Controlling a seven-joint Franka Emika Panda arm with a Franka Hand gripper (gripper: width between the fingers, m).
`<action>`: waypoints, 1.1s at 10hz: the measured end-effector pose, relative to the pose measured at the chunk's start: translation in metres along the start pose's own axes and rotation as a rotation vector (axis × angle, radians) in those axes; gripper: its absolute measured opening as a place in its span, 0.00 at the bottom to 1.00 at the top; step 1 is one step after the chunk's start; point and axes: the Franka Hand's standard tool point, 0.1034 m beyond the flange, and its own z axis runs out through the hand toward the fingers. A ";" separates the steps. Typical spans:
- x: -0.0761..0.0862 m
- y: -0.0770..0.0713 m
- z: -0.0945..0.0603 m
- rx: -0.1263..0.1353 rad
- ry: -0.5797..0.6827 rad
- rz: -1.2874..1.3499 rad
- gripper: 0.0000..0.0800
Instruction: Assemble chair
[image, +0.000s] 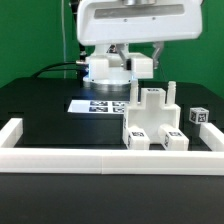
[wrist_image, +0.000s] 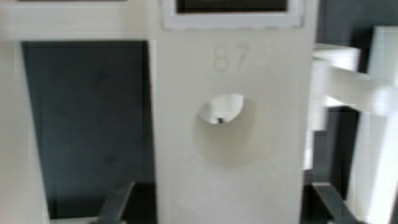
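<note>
Several chair pieces (image: 150, 122) are seen already joined into a blocky cluster just behind the border frame (image: 100, 157), but no finished chair is shown yet. One drilled white panel (wrist_image: 222, 110) is clamped in the gripper (wrist_image: 217, 205), apparently well behind that frame; its fitting is judged outstanding.

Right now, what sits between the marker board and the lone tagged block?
A cluster of white chair parts stands between the marker board and the tagged block, as the exterior view shows.
</note>
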 end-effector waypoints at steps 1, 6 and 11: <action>-0.001 -0.011 0.005 -0.002 -0.005 0.021 0.36; 0.000 -0.022 0.008 -0.013 -0.011 -0.042 0.36; 0.011 -0.043 0.014 -0.011 -0.022 -0.060 0.36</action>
